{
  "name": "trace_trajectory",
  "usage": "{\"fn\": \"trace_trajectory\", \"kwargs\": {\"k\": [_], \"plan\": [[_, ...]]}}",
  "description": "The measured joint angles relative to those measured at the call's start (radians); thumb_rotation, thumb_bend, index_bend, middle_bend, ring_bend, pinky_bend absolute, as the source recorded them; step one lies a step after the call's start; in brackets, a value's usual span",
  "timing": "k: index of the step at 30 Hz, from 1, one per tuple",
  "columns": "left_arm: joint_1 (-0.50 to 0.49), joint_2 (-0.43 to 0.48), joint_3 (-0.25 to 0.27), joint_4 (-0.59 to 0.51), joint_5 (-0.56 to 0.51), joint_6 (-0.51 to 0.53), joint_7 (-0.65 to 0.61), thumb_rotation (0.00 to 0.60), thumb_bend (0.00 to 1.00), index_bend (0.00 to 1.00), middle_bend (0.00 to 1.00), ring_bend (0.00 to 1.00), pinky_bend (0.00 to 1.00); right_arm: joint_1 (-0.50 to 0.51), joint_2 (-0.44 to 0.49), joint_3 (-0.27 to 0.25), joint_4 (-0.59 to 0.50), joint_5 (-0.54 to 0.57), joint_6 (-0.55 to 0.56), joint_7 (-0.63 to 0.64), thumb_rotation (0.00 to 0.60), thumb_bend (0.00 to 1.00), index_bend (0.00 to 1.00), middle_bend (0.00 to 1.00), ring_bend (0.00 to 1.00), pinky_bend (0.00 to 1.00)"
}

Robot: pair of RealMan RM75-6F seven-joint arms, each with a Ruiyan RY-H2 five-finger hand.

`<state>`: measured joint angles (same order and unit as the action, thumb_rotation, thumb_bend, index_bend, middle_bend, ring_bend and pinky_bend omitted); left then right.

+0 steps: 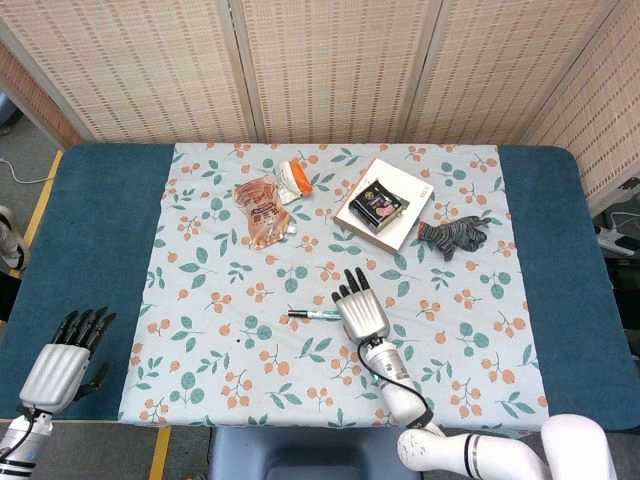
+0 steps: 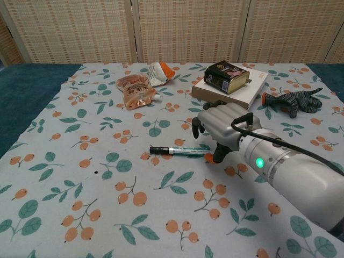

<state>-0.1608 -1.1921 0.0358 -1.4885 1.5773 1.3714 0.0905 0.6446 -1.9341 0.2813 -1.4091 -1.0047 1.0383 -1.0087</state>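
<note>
A green-and-white pen [image 1: 318, 314] with a black cap lies on the floral cloth near the table's middle. My right hand [image 1: 360, 308] hovers over the pen's right end, fingers spread forward and holding nothing. In the chest view the right hand [image 2: 220, 126] sits just above the pen [image 2: 180, 151], its thumb tip beside the barrel. My left hand [image 1: 62, 355] hovers over the table's near left corner, fingers straight, empty; the chest view does not show it.
At the back lie an orange pouch [image 1: 263, 208], a small orange-white packet [image 1: 293, 178], a white box [image 1: 400, 185] with a dark tin [image 1: 378, 205] on it, and a striped glove [image 1: 453, 235]. The floral cloth [image 1: 200, 300] covers a blue table [image 1: 90, 230].
</note>
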Motion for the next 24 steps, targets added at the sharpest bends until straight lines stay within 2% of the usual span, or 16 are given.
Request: {"fn": "trace_trajectory", "kwargs": {"k": [5, 13, 24], "plan": [[-0.002, 0.002, -0.004, 0.0, -0.012, -0.005, -0.005, 0.6, 0.43, 0.0, 0.0, 0.0, 0.04, 0.058, -0.065, -0.002, 0.087, 0.018, -0.005, -0.003, 0.6, 0.23, 0.38, 0.3, 0.03, 0.0], [-0.003, 0.009, -0.007, 0.002, -0.018, -0.005, -0.026, 0.6, 0.43, 0.0, 0.0, 0.0, 0.04, 0.107, -0.122, -0.006, 0.155, 0.045, 0.016, -0.014, 0.6, 0.24, 0.42, 0.33, 0.05, 0.0], [-0.005, 0.011, -0.004, 0.003, -0.018, -0.007, -0.028, 0.6, 0.43, 0.0, 0.0, 0.0, 0.04, 0.119, -0.123, -0.024, 0.16, 0.061, 0.047, -0.008, 0.6, 0.25, 0.45, 0.35, 0.06, 0.0]]}}
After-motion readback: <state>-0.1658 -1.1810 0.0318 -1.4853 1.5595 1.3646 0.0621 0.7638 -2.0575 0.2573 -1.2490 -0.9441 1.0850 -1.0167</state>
